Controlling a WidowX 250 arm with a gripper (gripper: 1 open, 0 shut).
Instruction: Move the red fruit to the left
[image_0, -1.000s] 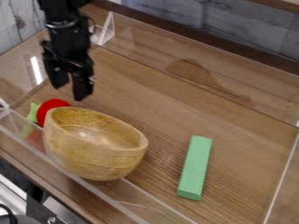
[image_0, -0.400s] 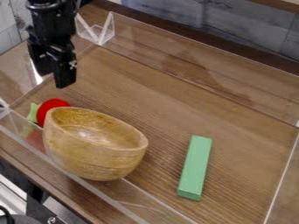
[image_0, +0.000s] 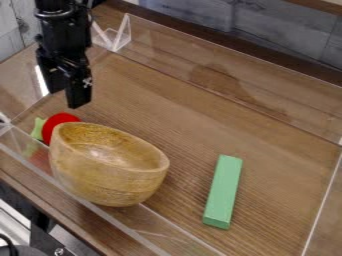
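Note:
The red fruit (image_0: 58, 127) lies on the wooden table at the left, just behind the rim of the wooden bowl (image_0: 107, 162), with its light green leafy piece (image_0: 38, 134) at its left side. My black gripper (image_0: 67, 85) hangs above and slightly behind the fruit, clear of it. Its jaws stand open with nothing between them.
A flat green block (image_0: 223, 189) lies to the right of the bowl. Clear plastic walls (image_0: 321, 205) ring the tabletop, with a low front wall along the near edge and a clear bracket (image_0: 114, 35) at the back left.
The gripper moved left and back away from the bowl, then dipped a little lower. The fruit, bowl and block have not moved.

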